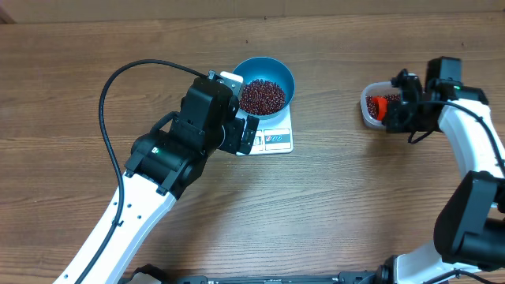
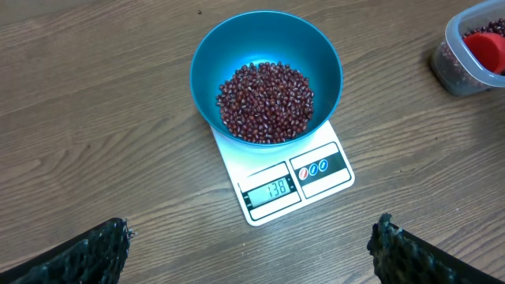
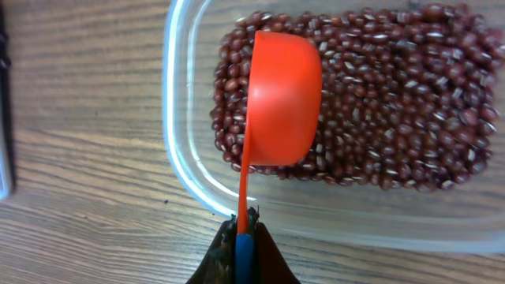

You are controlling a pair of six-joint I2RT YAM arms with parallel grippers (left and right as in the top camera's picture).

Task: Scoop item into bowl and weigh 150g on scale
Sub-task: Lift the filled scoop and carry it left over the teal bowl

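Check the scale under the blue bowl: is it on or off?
On. The left wrist view shows dark digits, apparently 138, on the display of the scale, which carries the blue bowl of beans.

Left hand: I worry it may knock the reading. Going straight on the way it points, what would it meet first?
Probably the scale, at its display edge, with the bowl of beans right behind. The open left hand aims down at it; depth is unclear.
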